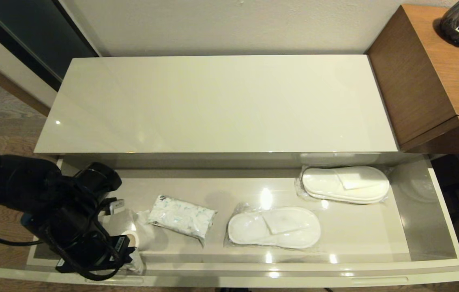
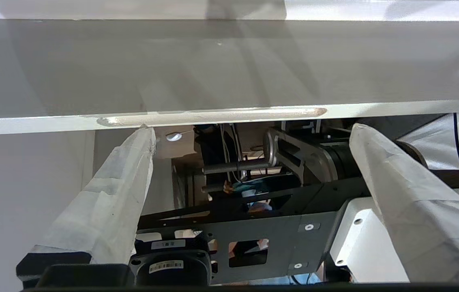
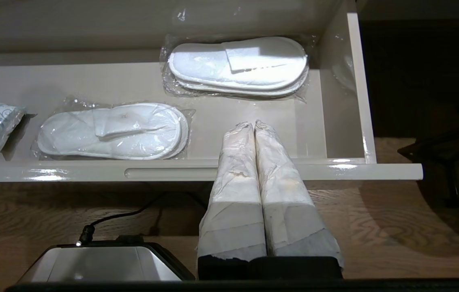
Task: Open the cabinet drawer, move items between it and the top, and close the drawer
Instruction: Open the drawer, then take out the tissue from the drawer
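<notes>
1. Standing pulled well out from under the top (image 1: 217,101), the cabinet drawer (image 1: 440,227) shows its grey floor from the left end wall to the right one; the top itself is bare and glossy.

2. Inside lie a white roll in clear film at the left end, partly hidden by the left gripper, and three soft packs: a patterned tissue pack (image 1: 182,215) near the drawer's left end, a wrapped pair of white slippers (image 1: 274,228) toward the front edge at the middle, and a second wrapped pair of slippers (image 1: 345,184) against the back wall near the right end.

3. All three look light and limp. The clear film is probably slippery and will crumple, so a pinch across the narrow width of a pack, at its middle, should hold better than a grab at a loose film corner.

4. The left gripper (image 2: 249,134) hangs at the drawer's front left corner with its paper-wrapped fingers (image 2: 120,190) spread wide and nothing between them; its wrist view shows them close beside the slot handle (image 2: 213,117) in the front edge.

5. The right gripper (image 3: 254,125) is parked low before the drawer's front edge toward the right end, fingers pressed together and empty.

6. The drawer is wide and long, likely heavy on its runners; a push at one slot alone may skew it, so a slow, square push seems wise.
</notes>
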